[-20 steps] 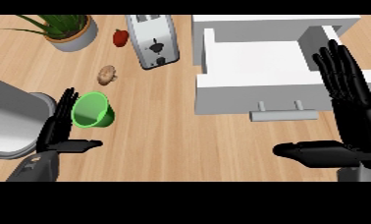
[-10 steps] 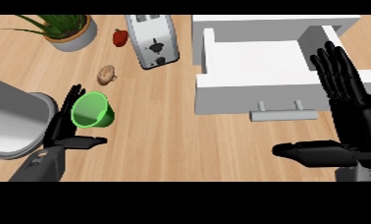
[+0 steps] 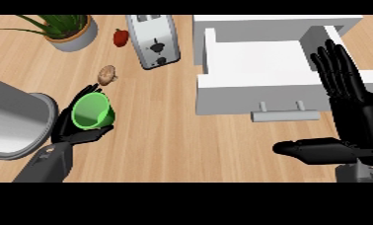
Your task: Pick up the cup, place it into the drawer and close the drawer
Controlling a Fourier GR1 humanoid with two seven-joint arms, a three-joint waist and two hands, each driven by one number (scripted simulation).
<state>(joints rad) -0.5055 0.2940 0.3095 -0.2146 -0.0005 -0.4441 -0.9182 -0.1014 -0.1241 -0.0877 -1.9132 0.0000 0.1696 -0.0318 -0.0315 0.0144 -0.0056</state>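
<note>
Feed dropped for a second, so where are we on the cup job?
Grasp not done yet: the left robot hand is still open around the green cup, far left of the open drawer. The right robot hand rests open beside the drawer. Left: grasp, carry, place, close.

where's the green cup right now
In the head view the green cup sits low on the left, between the open fingers and thumb of the left hand, just below the small brown mushroom and right of the grey pot.
</note>
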